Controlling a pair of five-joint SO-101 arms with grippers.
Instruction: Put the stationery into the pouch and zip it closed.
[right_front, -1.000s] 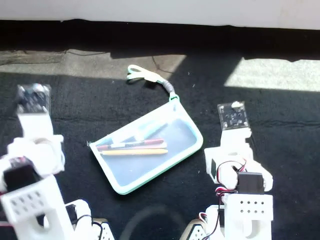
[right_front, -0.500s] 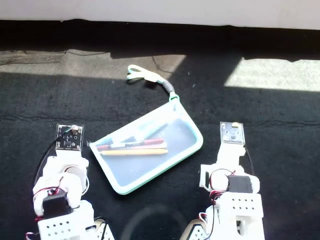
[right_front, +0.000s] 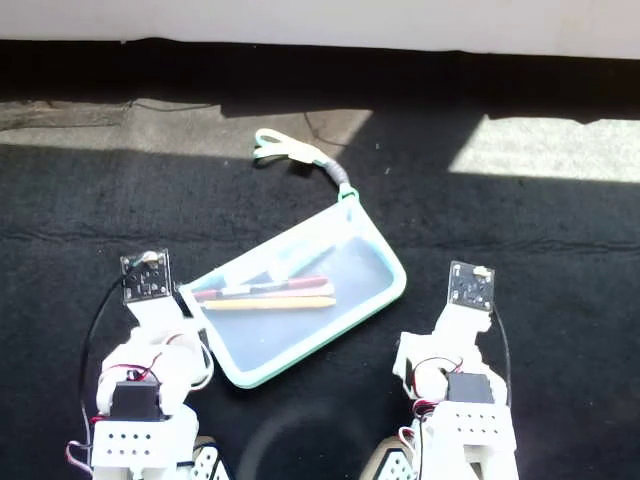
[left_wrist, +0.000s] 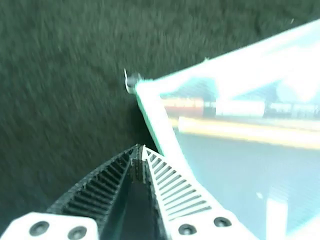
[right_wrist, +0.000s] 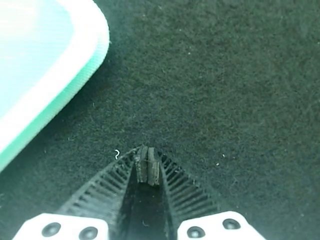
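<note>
Left gripper beside pouch corner, black mat, wrist strap beyond

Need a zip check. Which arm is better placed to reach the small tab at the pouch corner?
Probably left: its shut gripper sits at the pouch edge, with the small tab just ahead. The right gripper, also shut, is over the black cloth, apart from the pouch.

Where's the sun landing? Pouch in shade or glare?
High view: sun falls in two patches on the far side of the table; the pouch lies in shade, its strap reaching the left patch. Left wrist view: glare streaks the pouch's clear face. Right wrist view: even light.
</note>
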